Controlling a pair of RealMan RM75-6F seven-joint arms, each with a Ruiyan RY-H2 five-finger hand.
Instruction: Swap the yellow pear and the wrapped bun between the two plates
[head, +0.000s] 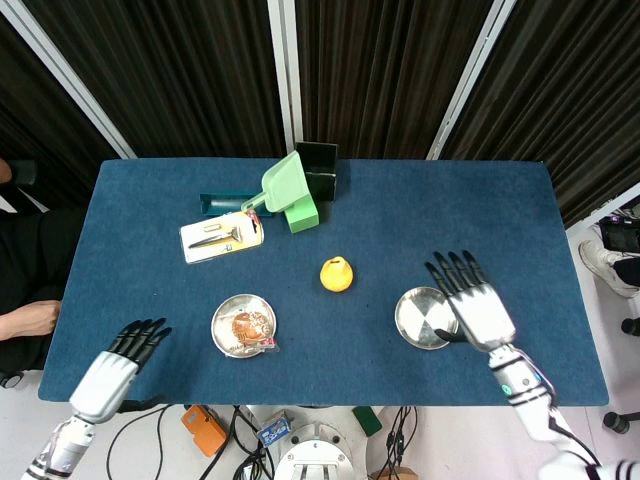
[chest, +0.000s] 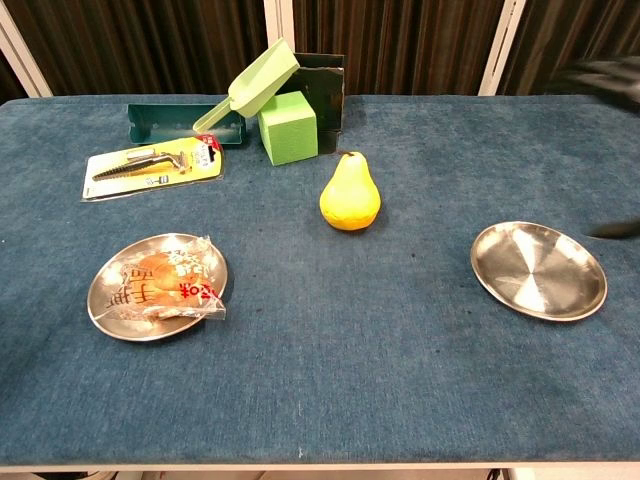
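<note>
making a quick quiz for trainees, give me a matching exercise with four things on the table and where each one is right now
Things:
1. yellow pear
2. wrapped bun
3. right plate
4. green block

Places or states:
A. lies on the left plate
B. empty, with the right hand open above its far-right edge
C. stands upright on the blue cloth, between the plates, on neither
D. at the back, beside the black box, under the green scoop

Pairs: 1-C, 2-A, 3-B, 4-D
</note>
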